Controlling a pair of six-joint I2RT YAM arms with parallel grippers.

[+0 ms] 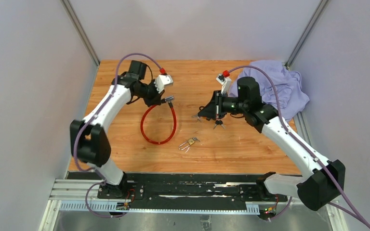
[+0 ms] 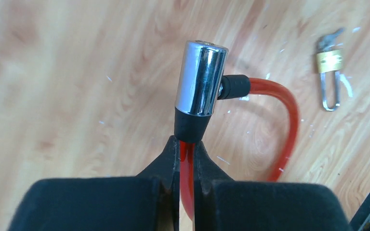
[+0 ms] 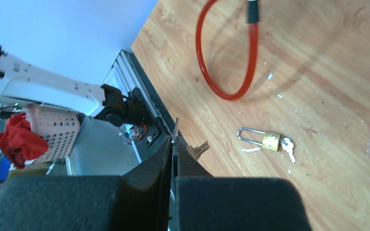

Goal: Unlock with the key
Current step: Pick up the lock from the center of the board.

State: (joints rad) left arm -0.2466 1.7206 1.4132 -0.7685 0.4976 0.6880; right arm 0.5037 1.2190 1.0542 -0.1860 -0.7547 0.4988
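Cable lock (image 2: pixel 293 120): red loop with a chrome barrel (image 2: pixel 201 77). The loop's far end lies on the bench (image 1: pixel 250 154) and the barrel end is raised.
- Left hand (image 2: pixel 187 149): clenched on the red cable just under the barrel's black collar. This probably steadies the barrel and presents its end face to the other arm.
- Right hand (image 3: pixel 174 144): clenched on a thin key (image 3: pixel 175 127), blade poking past the fingertips. It is well apart from the barrel, facing it across the bench.
- Small brass padlock (image 3: pixel 271 140): lies loose on the bench between the arms, untouched.
- Purple cloth (image 1: pixel 279 82): heaped at the far right corner.
- Judgement: the key is not yet inserted, and aligning it comes next.
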